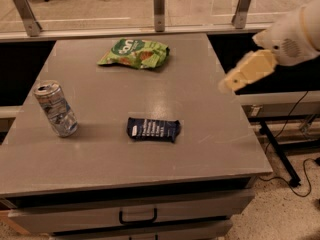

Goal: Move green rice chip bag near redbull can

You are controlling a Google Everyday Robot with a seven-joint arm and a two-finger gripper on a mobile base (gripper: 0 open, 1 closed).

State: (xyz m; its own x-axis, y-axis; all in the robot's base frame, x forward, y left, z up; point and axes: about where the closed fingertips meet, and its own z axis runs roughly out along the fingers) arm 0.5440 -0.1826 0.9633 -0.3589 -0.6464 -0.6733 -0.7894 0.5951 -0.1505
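Note:
The green rice chip bag [134,53] lies flat at the far middle of the grey table [200,134]. It is a crinkled light-green pouch with a dark green patch. The redbull can [55,108], silver and blue with its pull-tab top, stands upright at the left side of the table. My gripper [229,84] hangs in the air over the table's right edge, on the cream and white arm [292,34] that comes in from the upper right. It is well to the right of the bag and touches nothing.
A dark blue wrapped bar [152,129] lies in the middle of the table, between the can and the gripper. A drawer with a black handle [137,217] is below the front edge. A glass railing with metal posts [159,8] runs behind the table.

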